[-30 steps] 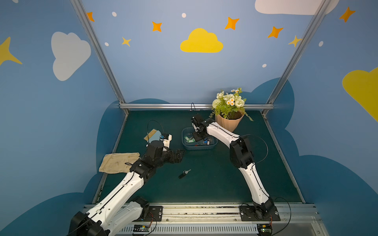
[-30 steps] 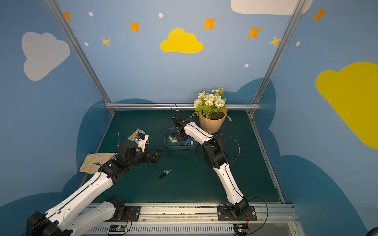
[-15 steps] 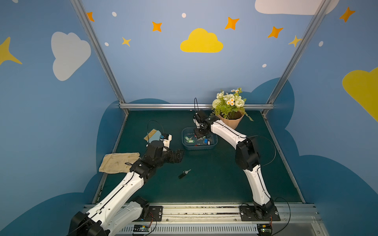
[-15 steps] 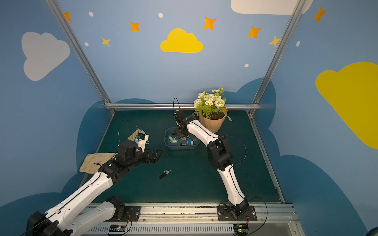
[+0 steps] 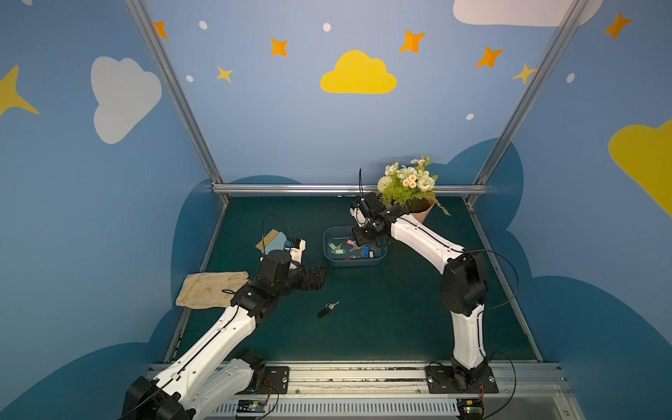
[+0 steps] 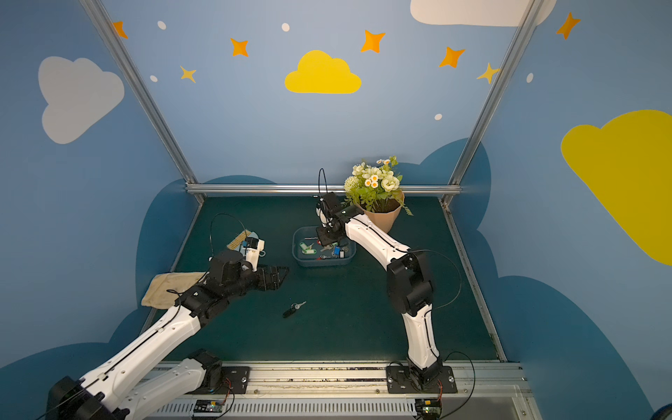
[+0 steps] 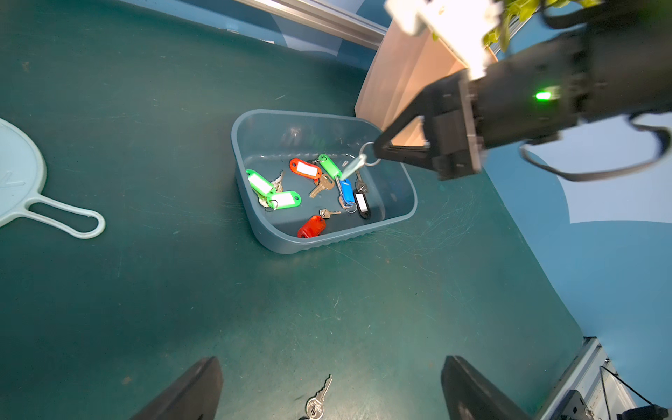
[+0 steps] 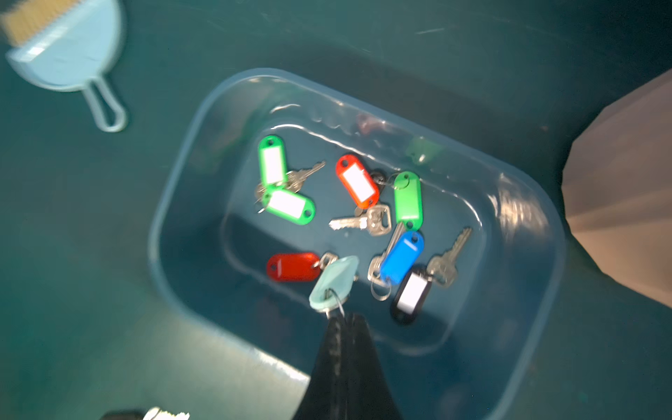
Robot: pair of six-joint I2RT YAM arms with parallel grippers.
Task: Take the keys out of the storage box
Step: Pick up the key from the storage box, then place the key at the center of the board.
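Right jaws pinching teal-tagged key (image 7: 353,168), green mat (image 5: 382,320), cloud-painted walls (image 5: 291,127)

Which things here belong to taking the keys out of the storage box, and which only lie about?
Job: storage box, tagged keys inside it, pale-tagged key in the shut right gripper, black-tagged key on the mat.
Lying about: flowerpot, beige glove, light blue brush.

The storage box (image 5: 354,262) sits on the counter (image 5: 400,309) toward the back edge, midway across, the keys (image 7: 346,190) lying in it. The flowerpot (image 5: 422,214) stands just behind its right end. A single key (image 5: 327,310) lies before the box, mid-counter. A glove (image 5: 209,289) lies at the left edge, a dustpan (image 5: 273,242) behind it.
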